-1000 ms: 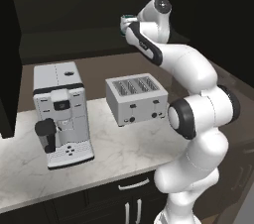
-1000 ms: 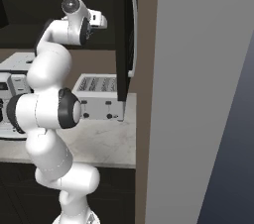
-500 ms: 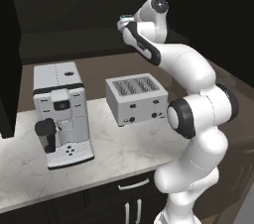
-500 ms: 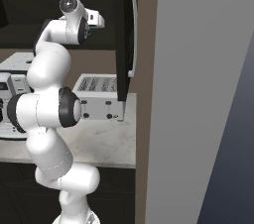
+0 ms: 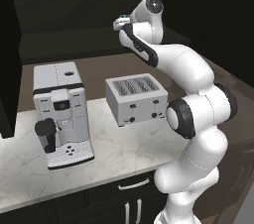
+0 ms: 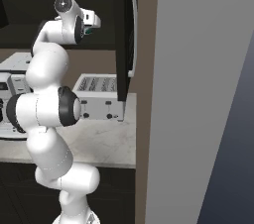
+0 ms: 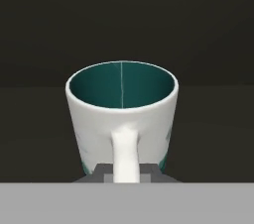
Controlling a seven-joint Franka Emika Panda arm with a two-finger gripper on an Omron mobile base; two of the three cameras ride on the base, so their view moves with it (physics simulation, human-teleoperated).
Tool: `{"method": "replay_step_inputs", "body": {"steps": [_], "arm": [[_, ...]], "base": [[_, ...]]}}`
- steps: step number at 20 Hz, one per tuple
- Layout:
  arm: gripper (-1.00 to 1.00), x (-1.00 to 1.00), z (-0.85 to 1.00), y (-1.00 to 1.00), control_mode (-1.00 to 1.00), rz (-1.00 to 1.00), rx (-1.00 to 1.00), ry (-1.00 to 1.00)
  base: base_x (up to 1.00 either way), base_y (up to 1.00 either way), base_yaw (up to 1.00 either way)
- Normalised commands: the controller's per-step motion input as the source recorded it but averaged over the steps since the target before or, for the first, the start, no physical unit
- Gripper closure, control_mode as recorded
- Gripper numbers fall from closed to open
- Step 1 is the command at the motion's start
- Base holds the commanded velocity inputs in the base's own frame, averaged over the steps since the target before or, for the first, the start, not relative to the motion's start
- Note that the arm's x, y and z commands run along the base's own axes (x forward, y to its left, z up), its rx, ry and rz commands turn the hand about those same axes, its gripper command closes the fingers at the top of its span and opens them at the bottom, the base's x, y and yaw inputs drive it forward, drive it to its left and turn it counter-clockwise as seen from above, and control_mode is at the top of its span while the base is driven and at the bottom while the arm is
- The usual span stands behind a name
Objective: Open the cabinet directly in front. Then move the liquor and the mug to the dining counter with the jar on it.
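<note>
One mug (image 7: 122,119), gripper (image 7: 125,171) clamped on its handle, one toaster (image 5: 137,99)

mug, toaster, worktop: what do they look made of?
Mug: looks like glazed ceramic, with a smooth whitish outside, a glossy teal inside and a thick moulded handle, which the hand is shut on. Toaster: likely brushed metal, a silver-grey body with soft sheen. Worktop: marble look, white with grey veins, polished; being a render, it could equally be laminate.
</note>
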Motion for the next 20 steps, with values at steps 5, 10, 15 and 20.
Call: {"method": "replay_step_inputs", "body": {"steps": [5, 10, 15, 20], "arm": [[1.00, 0.00, 0.00, 0.00, -1.00, 0.00, 0.00, 0.00], [1.00, 0.00, 0.00, 0.00, -1.00, 0.00, 0.00, 0.00], [1.00, -0.55, 0.00, 0.00, -1.00, 0.00, 0.00, -0.06], [1.00, -1.00, 0.00, 0.00, -1.00, 0.04, 0.00, -0.23]], "base": [[0.00, 0.00, 0.00], [0.00, 0.00, 0.00], [0.00, 0.00, 0.00], [0.00, 0.00, 0.00]]}}
